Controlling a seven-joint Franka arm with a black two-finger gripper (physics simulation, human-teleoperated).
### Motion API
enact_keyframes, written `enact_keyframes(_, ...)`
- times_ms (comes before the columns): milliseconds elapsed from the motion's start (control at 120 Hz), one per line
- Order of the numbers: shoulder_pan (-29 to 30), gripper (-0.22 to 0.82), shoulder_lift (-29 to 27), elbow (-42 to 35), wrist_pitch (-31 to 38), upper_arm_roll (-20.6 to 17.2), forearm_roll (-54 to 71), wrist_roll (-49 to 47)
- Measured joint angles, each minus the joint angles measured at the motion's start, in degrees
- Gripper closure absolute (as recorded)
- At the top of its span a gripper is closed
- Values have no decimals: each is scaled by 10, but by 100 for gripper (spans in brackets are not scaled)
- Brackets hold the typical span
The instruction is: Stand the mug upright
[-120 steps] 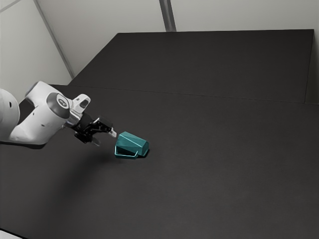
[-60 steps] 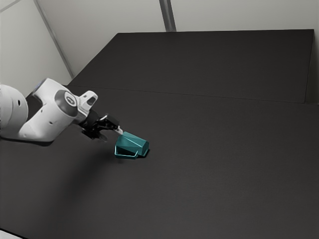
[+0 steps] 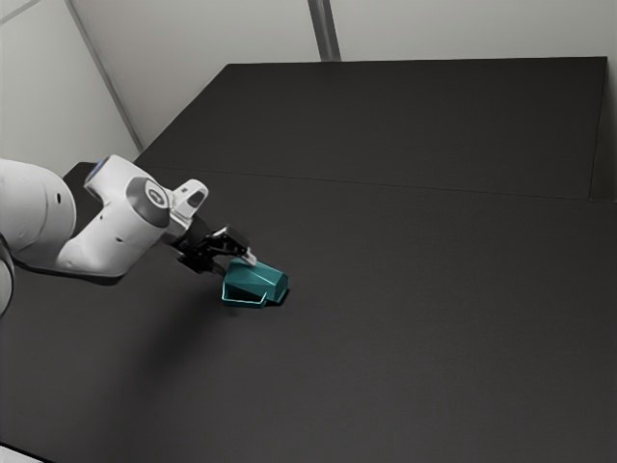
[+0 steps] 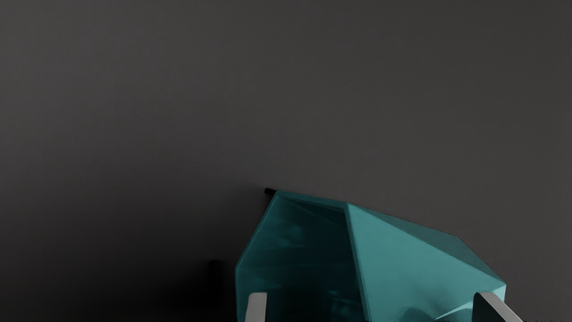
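The gripper [image 3: 236, 265] has moved toward the exterior view's right, up to the teal faceted mug [image 3: 262, 279], which lies on its side on the table [image 3: 415, 318]. Wide open, it grips nothing; contact is unclear. The wrist view crops the mug, its interior dim.

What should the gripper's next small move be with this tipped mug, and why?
Probably ease the open gripper slightly closer to the mug, then check its placement before closing. The mug lies on its side, and in the wrist view the fingers stand wide apart, one overlapping its open mouth, the other near its closed end, not shut on it.
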Motion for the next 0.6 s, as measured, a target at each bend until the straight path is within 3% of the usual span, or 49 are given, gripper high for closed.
enact_keyframes(233,-2,15,-1,-5,0,-9,-6,1)
enact_keyframes(600,-3,26,-8,-8,-6,-22,-6,2)
